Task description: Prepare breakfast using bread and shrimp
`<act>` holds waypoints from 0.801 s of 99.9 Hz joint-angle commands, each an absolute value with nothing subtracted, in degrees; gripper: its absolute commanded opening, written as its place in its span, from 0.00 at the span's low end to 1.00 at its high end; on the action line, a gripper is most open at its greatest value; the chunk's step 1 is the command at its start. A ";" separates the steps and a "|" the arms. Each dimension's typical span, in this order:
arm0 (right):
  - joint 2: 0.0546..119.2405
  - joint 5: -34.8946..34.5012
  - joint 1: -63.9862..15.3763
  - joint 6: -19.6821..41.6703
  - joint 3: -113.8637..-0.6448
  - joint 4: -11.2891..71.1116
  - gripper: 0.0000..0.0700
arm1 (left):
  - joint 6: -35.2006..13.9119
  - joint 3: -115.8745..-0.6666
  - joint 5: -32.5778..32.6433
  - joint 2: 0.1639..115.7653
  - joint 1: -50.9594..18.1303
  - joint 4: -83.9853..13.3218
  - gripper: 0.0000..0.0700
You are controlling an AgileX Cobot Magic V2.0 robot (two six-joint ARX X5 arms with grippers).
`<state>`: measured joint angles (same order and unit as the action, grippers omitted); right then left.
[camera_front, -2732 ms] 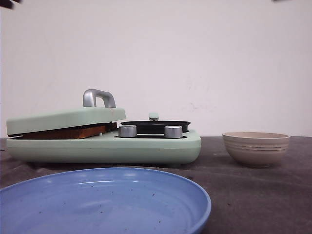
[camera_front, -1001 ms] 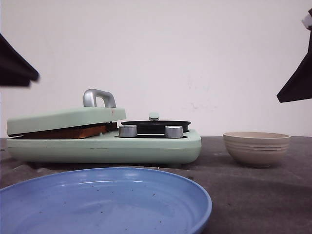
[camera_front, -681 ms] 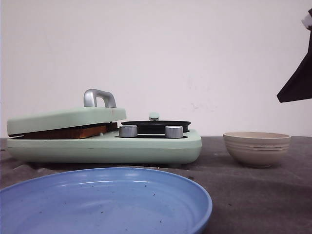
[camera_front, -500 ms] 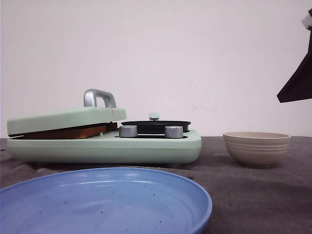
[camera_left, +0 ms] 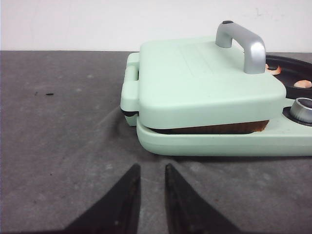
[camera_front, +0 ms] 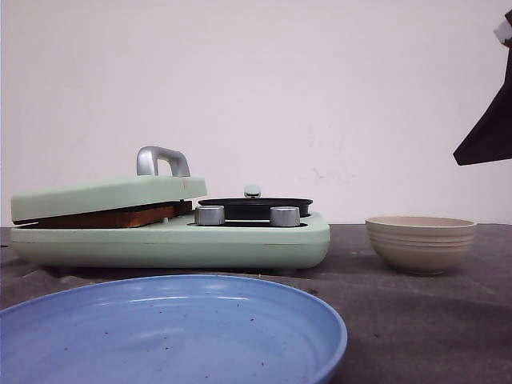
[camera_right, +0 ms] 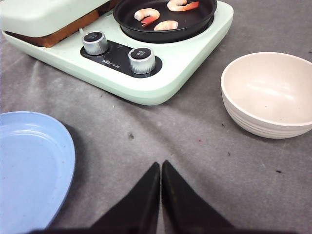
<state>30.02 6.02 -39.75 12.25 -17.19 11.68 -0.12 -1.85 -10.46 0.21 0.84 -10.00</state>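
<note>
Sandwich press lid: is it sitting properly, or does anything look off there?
The lid is not flat: it sits tilted, propped on the bread whose browned edge shows in the gap above the base. Three shrimp lie in the black pan. Bowl and plate hold nothing.

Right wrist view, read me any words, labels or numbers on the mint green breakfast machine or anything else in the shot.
Small white print on the black control panel between the two silver knobs of the mint green breakfast machine: too small and blurred to read.
Knob-top markings: unreadable.
Blue plate, beige ribbed bowl: no text.
</note>
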 commanded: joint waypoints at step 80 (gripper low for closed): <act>23.00 3.31 -36.27 12.19 -16.97 12.69 0.00 | 0.84 -0.80 -10.52 0.19 0.75 -10.26 0.00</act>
<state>25.74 4.93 -38.35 12.23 -17.19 13.08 0.51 -1.85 -10.44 0.21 0.84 -10.00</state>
